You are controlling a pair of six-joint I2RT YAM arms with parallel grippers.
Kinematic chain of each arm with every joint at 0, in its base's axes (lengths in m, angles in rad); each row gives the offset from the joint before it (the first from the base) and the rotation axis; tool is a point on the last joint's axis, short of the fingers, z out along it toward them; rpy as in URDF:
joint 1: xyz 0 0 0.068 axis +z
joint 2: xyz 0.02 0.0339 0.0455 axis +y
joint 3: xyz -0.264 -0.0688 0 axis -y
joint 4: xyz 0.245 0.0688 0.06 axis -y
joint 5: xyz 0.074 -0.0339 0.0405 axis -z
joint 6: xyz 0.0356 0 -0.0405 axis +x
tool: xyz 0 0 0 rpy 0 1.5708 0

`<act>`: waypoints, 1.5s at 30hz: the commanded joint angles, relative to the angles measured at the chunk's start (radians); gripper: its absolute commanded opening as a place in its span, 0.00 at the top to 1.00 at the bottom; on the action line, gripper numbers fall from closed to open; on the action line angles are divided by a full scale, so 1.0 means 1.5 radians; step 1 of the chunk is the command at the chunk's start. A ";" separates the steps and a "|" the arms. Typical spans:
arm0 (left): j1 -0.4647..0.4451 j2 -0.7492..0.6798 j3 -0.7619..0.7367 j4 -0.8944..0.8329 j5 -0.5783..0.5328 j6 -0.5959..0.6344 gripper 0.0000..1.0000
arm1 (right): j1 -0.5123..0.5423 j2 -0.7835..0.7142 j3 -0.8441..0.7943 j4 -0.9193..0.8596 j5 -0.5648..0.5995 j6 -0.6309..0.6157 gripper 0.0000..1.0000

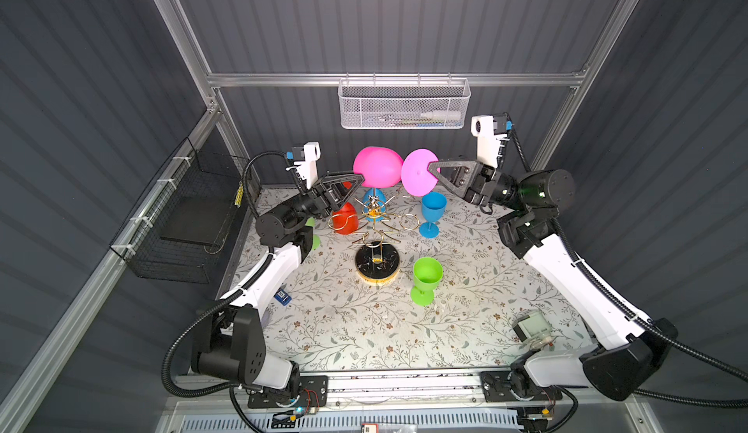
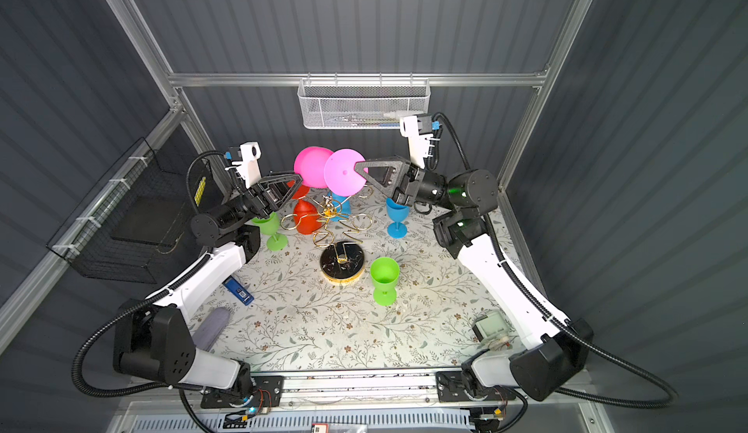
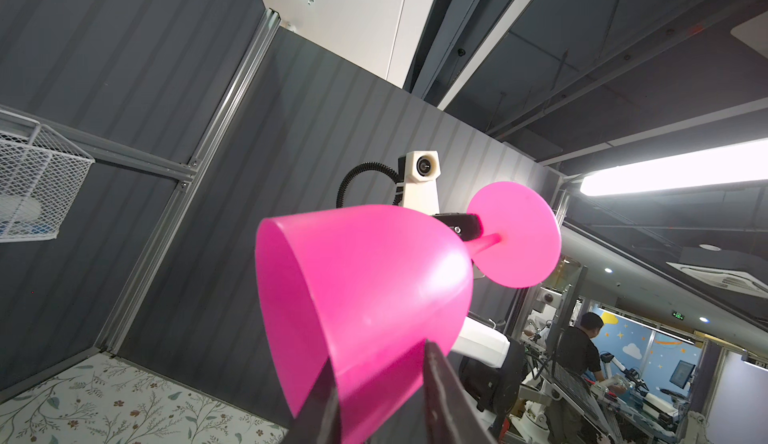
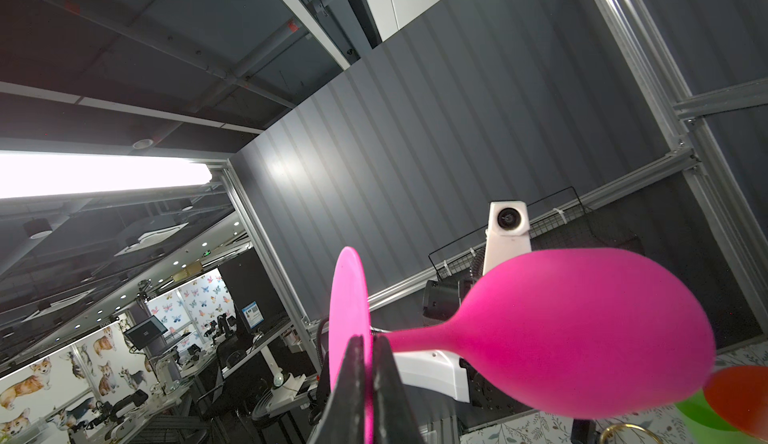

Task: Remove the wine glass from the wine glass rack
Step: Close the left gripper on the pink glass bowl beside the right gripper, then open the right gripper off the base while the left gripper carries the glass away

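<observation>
Pink wine glass (image 1: 376, 166) airborne over far-mid tabletop, above wine glass rack (image 1: 377, 264); looks clear of ring arms. Long axis level, running L–R: bowl twd L arm, foot disc twd R arm, both equally near. R pincer (image 4: 368, 350) pinching foot disc edge. L pincer (image 3: 378, 359) jaws either side of bowl at rim end; can't tell if clamped. Mesh basket (image 1: 404, 107) on back rail: white bottle lying inside. Green cup (image 1: 427, 277), blue cup (image 1: 433, 208) upright on tabletop, empty.

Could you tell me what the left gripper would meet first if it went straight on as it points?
The pink wine glass: the left gripper straddles its bowl wall, so it would probably bottom out on the rim. Beyond is the right gripper, holding the foot.
</observation>
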 commanded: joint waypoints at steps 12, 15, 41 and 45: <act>-0.008 -0.034 0.034 0.017 -0.054 -0.047 1.00 | 0.001 0.008 -0.032 0.021 -0.007 -0.019 0.73; -0.008 -0.036 0.033 0.017 -0.071 -0.050 1.00 | -0.005 0.006 -0.036 0.023 0.000 -0.019 0.69; 0.023 -0.039 0.007 0.017 -0.138 -0.080 1.00 | -0.049 -0.006 -0.073 0.009 0.053 -0.019 0.33; 0.035 -0.035 -0.002 0.017 -0.149 -0.085 1.00 | -0.057 -0.014 -0.084 0.005 0.060 -0.019 0.27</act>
